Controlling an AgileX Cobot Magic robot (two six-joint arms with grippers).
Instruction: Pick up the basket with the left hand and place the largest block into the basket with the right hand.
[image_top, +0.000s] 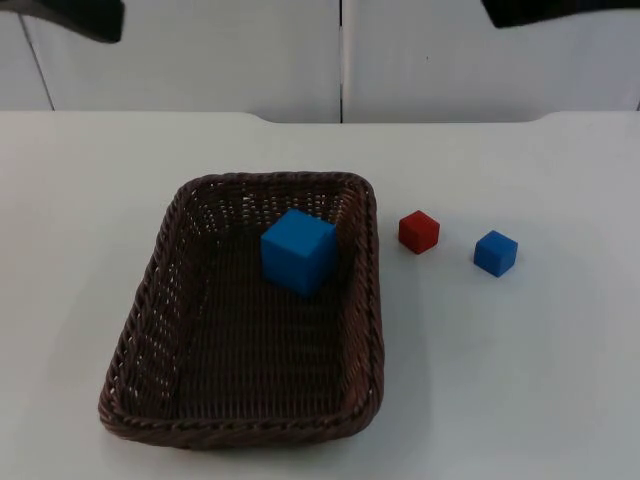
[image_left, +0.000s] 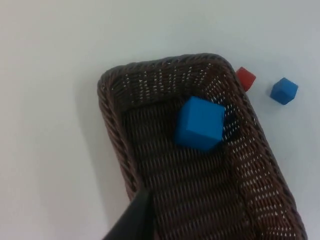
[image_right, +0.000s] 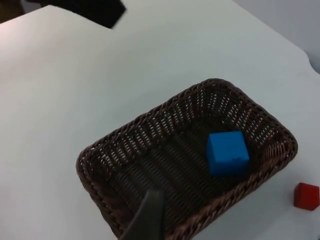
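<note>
One brown wicker basket (image_top: 150, 330) was found resting on the white desk (image_top: 520, 380), judged light and stiff, best gripped at its rim. The large blue block (image_top: 298, 250) lay inside it; the red block (image_top: 419, 231) and small blue block (image_top: 495, 252) stood beside. Gripper states could not be told.
</note>
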